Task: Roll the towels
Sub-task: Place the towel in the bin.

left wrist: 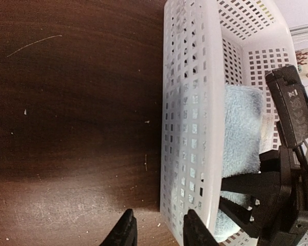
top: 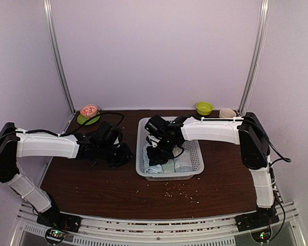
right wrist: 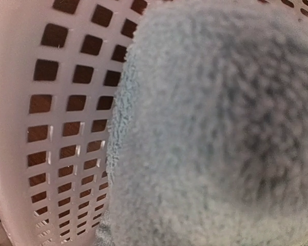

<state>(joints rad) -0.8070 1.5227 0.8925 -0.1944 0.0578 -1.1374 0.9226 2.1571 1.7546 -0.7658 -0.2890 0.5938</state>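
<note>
At the left, our left gripper hangs low over the dark wooden table, just outside the left wall of the white lattice basket. Its jaws stand apart, with bare wood and the edge of that wall showing between them and nothing pinched. We judge it is placed there to steady the basket if it slides, while staying clear of the other arm.

Inside the basket, at its near end, all three towels lie side by side. The light blue towel is against the left wall, the pale green towel is in the middle and the greyish-white towel is on the right. From above they look like short rolls, though the view is too small for us to be sure how tight they are.

The right gripper reaches in from the right, across the basket and down onto the light blue towel. Its own camera shows blue pile pressed close, the basket's lattice wall beside it and no fingers. From the left wrist we see its two dark fingers slightly apart at a fold of that towel, so it appears to be opening at the cloth. We take this as letting go of the roll by the wall.

At the far right, a green bowl and a beige bowl stand well apart from the work.
</note>
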